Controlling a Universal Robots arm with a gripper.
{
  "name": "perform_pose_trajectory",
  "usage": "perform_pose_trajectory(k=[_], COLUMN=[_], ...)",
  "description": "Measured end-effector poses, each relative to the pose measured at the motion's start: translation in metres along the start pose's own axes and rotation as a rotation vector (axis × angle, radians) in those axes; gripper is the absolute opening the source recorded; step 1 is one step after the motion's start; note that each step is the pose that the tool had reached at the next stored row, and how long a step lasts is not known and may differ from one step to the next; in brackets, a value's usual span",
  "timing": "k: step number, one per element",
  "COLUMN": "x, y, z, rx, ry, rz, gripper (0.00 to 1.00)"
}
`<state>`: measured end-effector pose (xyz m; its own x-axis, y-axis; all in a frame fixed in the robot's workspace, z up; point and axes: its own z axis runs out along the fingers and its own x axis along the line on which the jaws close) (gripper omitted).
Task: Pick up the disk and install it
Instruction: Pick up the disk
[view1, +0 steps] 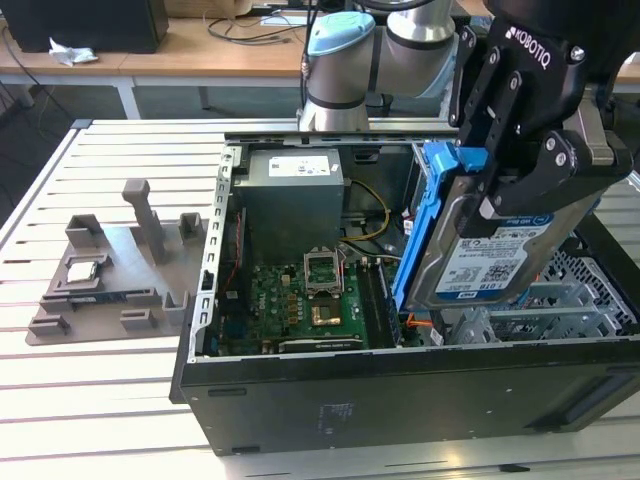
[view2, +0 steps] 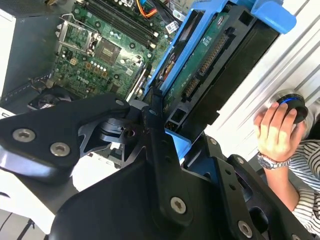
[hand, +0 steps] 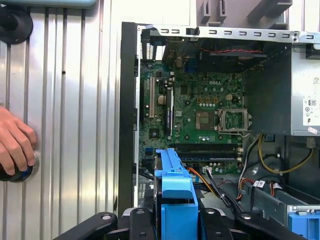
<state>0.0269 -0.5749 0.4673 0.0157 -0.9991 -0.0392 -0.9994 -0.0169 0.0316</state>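
**Disk in my grip, hanging over the drive cage**

My pincer is closed on the disk, pinching it across its blue rails near the upper end. The drive hangs on edge and tilted, with its label toward the exterior camera. Its lower end dips into the open case, just above the metal cage on the exterior view's right.

I judge the step in hand to be carrying the disk to its seat. The drive looks heavy and I hold it by one end, so I think it could pivot between my fingers. A firm clamp and slow travel seem wise. I would also square the rails to the cage before any contact. The cables lie close beside the cage and the board lies just past them, so both need a margin.

My wrist is canted, with the fingers pointing down into the case. My arm reaches over from behind the case's far wall.

Farther off, a grey tray sits well apart on the exterior view's left. In the first wrist view a person's hand rests on a round button beside the case.
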Motion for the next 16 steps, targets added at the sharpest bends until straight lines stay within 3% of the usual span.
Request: perform_pose_trajectory(k=[1, 3, 4, 6, 8, 9, 10, 11, 16], x=[0.0003, 0.0005, 0.0005, 0.0001, -0.0027, -0.0074, -0.0140, -0.0167, -0.0188], y=[-0.0004, -0.0036, -0.0064, -0.0153, -0.0241, -0.0354, -0.0488, -0.0568, -0.0754], z=[0.0000, 0.0000, 0.0000, 0.0007, 0.0031, 0.0063, 0.0091, 0.0103, 0.0114], rx=[0.0000, -0.0003, -0.0009, -0.0028, -0.0049, -0.0073, -0.0099, -0.0114, -0.0157], ry=[-0.0024, -0.0219, -0.0256, -0.0243, -0.0176, -0.0113, -0.0096, -0.0083, -0.0063], rz=[0.000, -0.001, -0.001, -0.001, -0.001, -0.002, -0.002, -0.003, -0.003], gripper=[0.36, 0.36, 0.36, 0.36, 0.36, 0.36, 0.36, 0.36, 0.36])
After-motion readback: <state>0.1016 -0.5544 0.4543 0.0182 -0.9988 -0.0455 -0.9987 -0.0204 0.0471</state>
